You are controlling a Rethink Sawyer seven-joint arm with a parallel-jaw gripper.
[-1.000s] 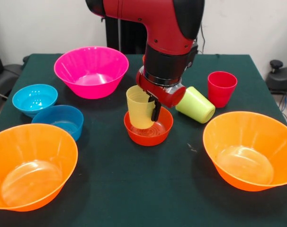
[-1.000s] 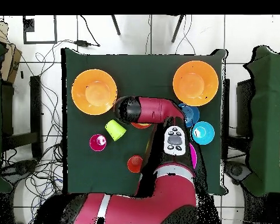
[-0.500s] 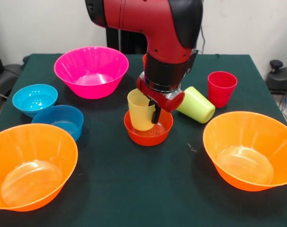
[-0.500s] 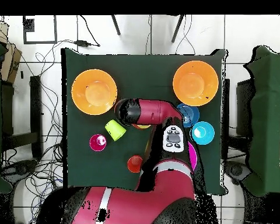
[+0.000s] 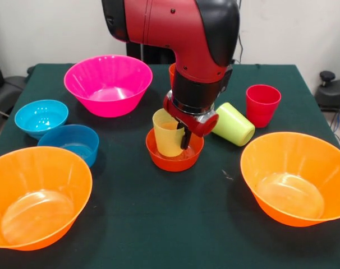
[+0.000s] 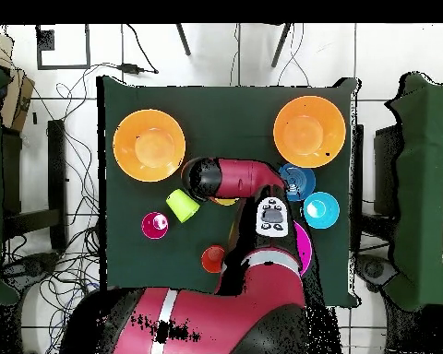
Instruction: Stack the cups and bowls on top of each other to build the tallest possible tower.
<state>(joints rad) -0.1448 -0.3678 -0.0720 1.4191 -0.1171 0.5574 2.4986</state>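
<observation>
- Dark green bench; white wall behind.
- Bowls ring the middle: magenta bowl, orange bowl.
- Fingers grip the yellow cup inside the red-orange bowl.

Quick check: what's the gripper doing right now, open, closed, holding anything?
Gripper: closed on the yellow cup's rim, the cup sitting in the small red-orange bowl.

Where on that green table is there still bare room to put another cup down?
The widest bare stretch is the near middle, between the two large orange bowls, in front of the small red-orange bowl. It is crowded around that bowl, where the gripper holds the yellow cup, with the lime cup close beside.
</observation>
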